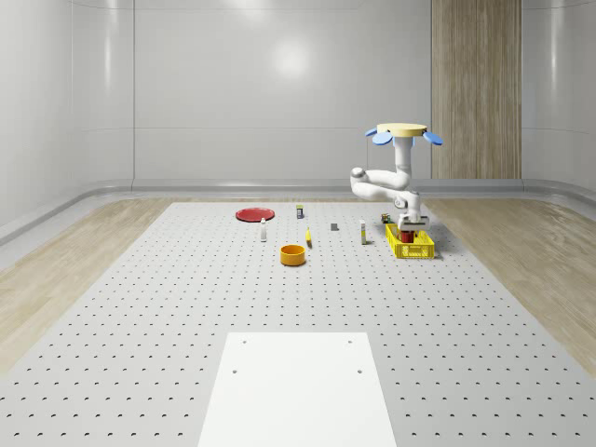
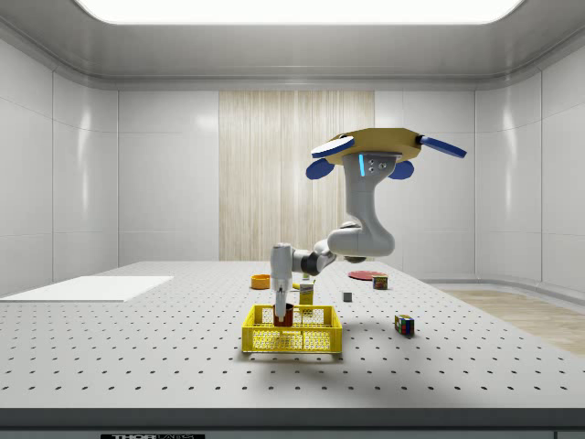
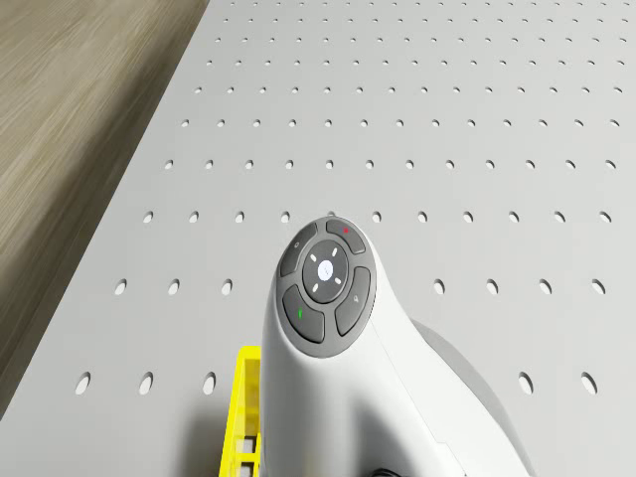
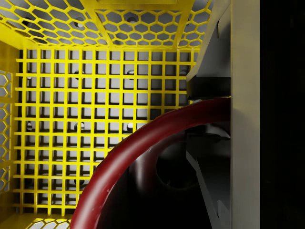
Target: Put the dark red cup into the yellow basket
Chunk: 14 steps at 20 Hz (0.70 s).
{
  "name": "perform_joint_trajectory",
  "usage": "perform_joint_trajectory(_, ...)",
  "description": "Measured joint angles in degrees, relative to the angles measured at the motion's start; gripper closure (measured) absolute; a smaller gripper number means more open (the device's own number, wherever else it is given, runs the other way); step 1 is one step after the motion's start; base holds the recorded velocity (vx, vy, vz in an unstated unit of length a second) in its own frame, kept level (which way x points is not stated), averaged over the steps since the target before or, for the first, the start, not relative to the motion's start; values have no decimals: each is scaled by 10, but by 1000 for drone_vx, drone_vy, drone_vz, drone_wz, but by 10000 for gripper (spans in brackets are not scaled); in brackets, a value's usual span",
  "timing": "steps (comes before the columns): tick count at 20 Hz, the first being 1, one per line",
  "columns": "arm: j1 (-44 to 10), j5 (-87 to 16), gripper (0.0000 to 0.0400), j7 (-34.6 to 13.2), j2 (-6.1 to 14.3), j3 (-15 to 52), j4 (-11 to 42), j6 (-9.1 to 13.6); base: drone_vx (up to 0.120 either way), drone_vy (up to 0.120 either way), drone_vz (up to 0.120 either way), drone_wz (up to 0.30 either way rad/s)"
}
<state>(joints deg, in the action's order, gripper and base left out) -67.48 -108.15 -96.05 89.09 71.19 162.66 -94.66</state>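
The drone hovers above the table beside the yellow basket, with its arm bent down into it. The gripper is inside the basket, shut on the rim of the dark red cup. In the wrist view the cup's rim curves just above the basket's yellow mesh floor, and one finger presses on the rim from outside. The drone view has the arm's wrist over a corner of the basket. Whether the cup touches the basket floor cannot be told.
An orange bowl, a red plate and several small bottles and blocks stand toward the whole-scene view's left of the basket. A coloured cube lies near the basket. A white sheet covers the table's near edge.
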Motion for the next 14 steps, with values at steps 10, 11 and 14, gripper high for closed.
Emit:
perform_joint_trajectory(10,-1,-14,41,1,-4,-14,-4,-1,0,0,0,0)
perform_joint_trajectory(11,0,-10,32,1,-4,-9,-2,1,0,0,0,0)
perform_joint_trajectory(14,2,-1,15,1,-5,0,1,5,0,0,0,0)
